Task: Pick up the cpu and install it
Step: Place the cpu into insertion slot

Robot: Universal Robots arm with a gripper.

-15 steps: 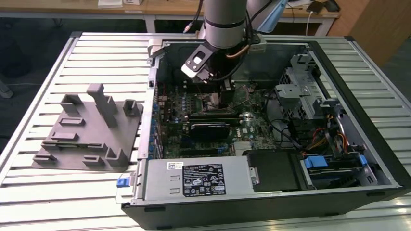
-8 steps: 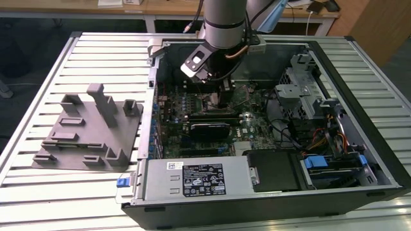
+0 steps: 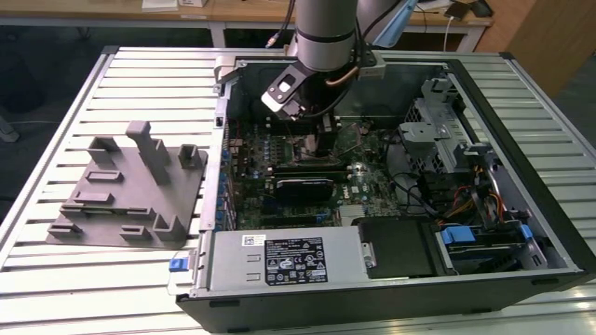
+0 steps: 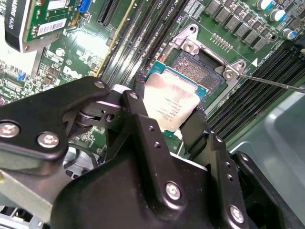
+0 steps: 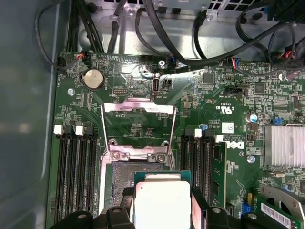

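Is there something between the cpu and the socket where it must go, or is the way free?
Nothing visible stands in the way. The claw holds the cpu partly over the open socket. In the first wrist view, the metal retention frame is flipped back, away from the socket.

Inside the computer case [image 3: 373,310], the cpu [image 4: 172,101] sits in the claw [image 4: 168,108] over the socket [image 4: 199,67] edge.
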